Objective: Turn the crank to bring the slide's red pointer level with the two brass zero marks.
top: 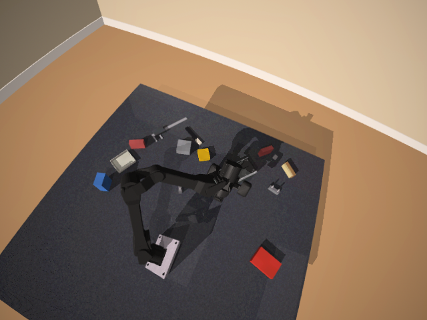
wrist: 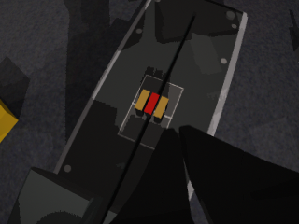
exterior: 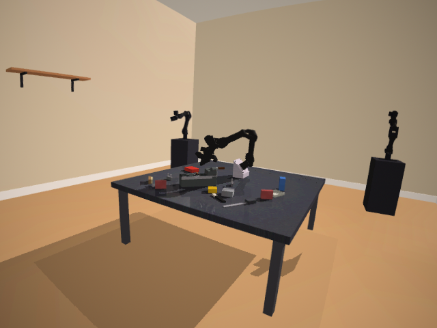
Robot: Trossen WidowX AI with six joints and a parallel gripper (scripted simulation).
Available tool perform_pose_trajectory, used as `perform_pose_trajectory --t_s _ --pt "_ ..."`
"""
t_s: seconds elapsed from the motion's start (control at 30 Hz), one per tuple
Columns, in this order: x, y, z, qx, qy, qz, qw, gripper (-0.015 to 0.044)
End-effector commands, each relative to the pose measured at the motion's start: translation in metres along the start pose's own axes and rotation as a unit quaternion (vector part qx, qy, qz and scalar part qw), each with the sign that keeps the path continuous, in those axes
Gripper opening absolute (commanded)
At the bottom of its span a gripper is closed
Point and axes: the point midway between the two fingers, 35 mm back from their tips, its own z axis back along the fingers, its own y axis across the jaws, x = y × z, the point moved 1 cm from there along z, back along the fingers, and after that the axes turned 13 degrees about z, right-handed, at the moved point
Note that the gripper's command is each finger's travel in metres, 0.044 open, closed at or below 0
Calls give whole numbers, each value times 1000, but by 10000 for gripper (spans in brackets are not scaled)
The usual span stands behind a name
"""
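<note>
The machine [wrist: 206, 44] [top: 249, 175] [exterior: 192, 180] is a long dark grey base with a thin screw rod down its middle. In the wrist view the slide's red pointer [wrist: 151, 104] sits between the two brass marks [wrist: 142, 100] [wrist: 163, 108], level with them as far as I can tell. My gripper [wrist: 176, 137] [top: 237, 181] [exterior: 205, 158] hangs above the machine's near end. Its fingers are pressed together with nothing between them. The crank end is mostly hidden under the fingers; only a dark block [wrist: 44, 208] shows there.
On the table lie a yellow cube [top: 203, 154] [wrist: 6, 121], a grey cube [top: 183, 147], a red block [top: 137, 143], a grey tray [top: 122, 161], a blue block [top: 102, 181], a tan block [top: 289, 169], a small clamp [top: 275, 188] and a flat red box [top: 265, 261]. A small red block [top: 265, 150] sits at the machine's far end.
</note>
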Motion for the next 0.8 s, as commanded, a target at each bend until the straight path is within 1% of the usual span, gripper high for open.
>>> perform_pose_trajectory --t_s 0.0,0.4,0.77 --pt "0 -1 0 -2 0 -1 1000 0" --pt "0 0 0 0 0 0 1000 0" --pt "0 0 0 0 0 0 1000 289"
